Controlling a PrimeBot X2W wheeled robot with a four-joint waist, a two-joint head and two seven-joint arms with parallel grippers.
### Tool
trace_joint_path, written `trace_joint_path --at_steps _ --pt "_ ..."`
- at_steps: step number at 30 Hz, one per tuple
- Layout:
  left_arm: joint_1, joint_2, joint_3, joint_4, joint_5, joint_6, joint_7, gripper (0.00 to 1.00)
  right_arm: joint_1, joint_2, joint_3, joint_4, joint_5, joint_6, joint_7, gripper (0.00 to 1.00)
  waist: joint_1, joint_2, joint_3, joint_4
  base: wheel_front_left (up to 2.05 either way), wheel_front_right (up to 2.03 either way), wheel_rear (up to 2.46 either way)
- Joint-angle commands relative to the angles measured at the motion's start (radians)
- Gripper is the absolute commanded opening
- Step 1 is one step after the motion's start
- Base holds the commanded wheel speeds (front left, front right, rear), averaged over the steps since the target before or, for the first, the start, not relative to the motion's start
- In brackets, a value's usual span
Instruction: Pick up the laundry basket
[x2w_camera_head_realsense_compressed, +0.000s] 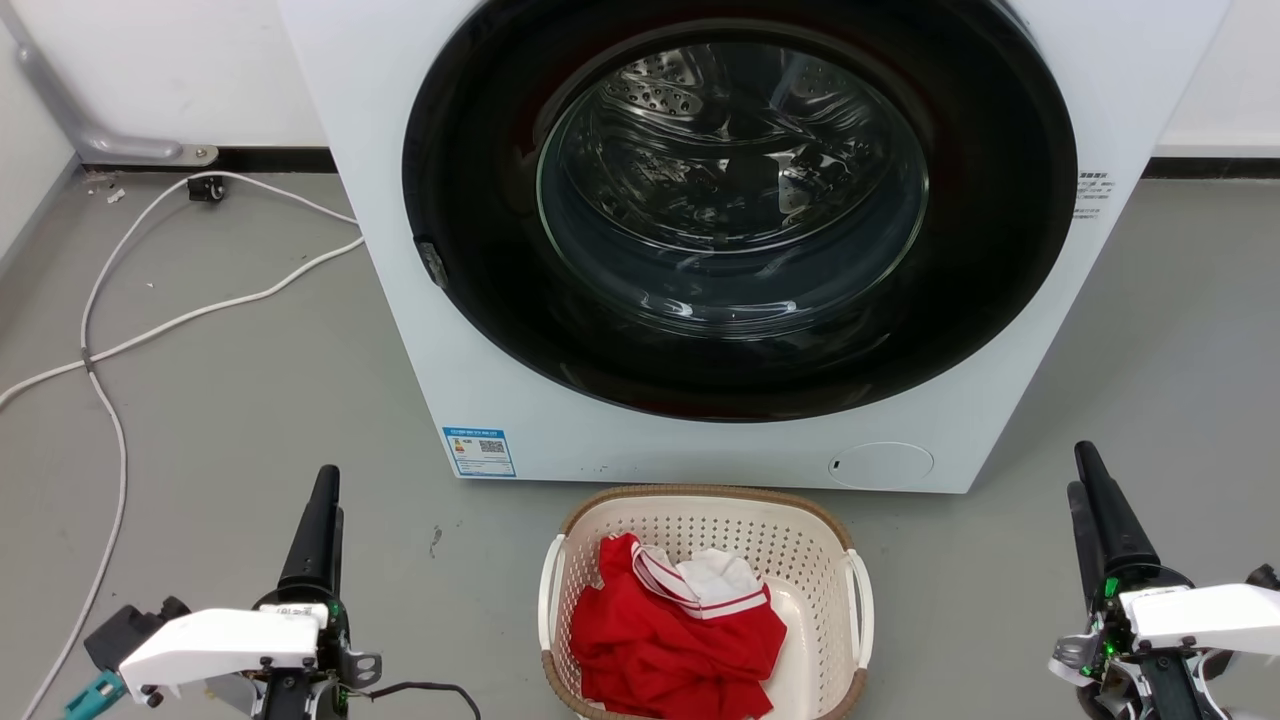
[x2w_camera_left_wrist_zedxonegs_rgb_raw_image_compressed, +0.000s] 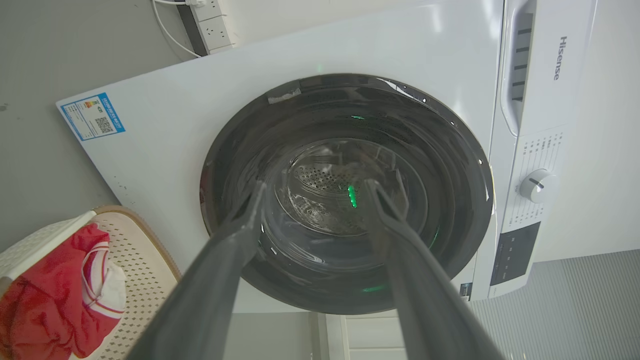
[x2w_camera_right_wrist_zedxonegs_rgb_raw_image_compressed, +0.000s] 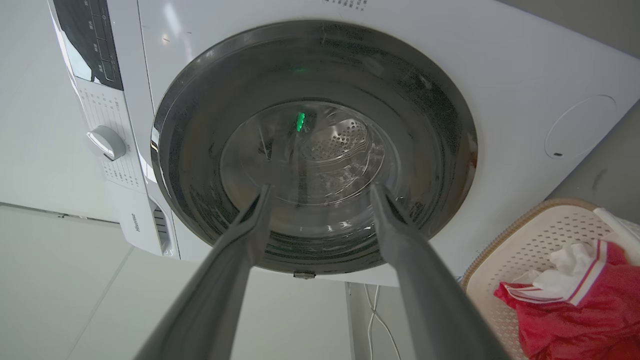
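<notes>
Grey floor (x2w_camera_head_realsense_compressed: 250, 420), white cable (x2w_camera_head_realsense_compressed: 123, 460) at left; laundry basket (x2w_camera_head_realsense_compressed: 780, 540) before washing machine (x2w_camera_head_realsense_compressed: 560, 440).

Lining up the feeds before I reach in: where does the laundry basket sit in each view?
Head view: the laundry basket is at bottom centre, in front of the washing machine.
Left wrist view: lower left corner.
Right wrist view: lower right corner.
Shared landmark: the machine's round door, which is near the basket in all three.
</notes>
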Motion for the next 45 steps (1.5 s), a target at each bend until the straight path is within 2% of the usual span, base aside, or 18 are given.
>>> trace_joint_path --at_steps 1,13,20,34,45 --pt "-0.011 0.002 -0.002 -0.037 0.058 0.01 -0.014 1.0 -0.004 -0.003 0.003 -0.039 -0.066 0.0 -0.013 1.0 0.0 0.0 0.001 0.0 0.0 0.0 0.0" --pt "0.012 0.002 -0.048 -0.108 0.337 0.082 -0.069 1.0 0.021 -0.003 0.044 -0.115 -0.42 0.0 -0.068 1.0 0.0 0.0 0.007 0.0 0.0 0.0 0.0" --pt "0.027 0.003 -0.067 -0.121 0.457 0.105 -0.095 1.0 0.037 -0.003 0.067 -0.13 -0.582 0.0 -0.095 1.0 0.0 0.0 0.008 0.0 0.0 0.0 0.0" --pt "0.049 0.003 -0.084 -0.137 0.64 0.129 -0.143 1.0 0.06 -0.003 0.084 -0.149 -0.811 0.0 -0.142 1.0 0.0 0.0 0.009 0.0 0.0 0.0 0.0" --pt "0.064 0.003 -0.095 -0.144 0.772 0.14 -0.175 1.0 0.08 -0.004 0.092 -0.169 -0.939 0.0 -0.174 1.0 0.0 0.0 0.011 0.0 0.0 0.0 0.0"
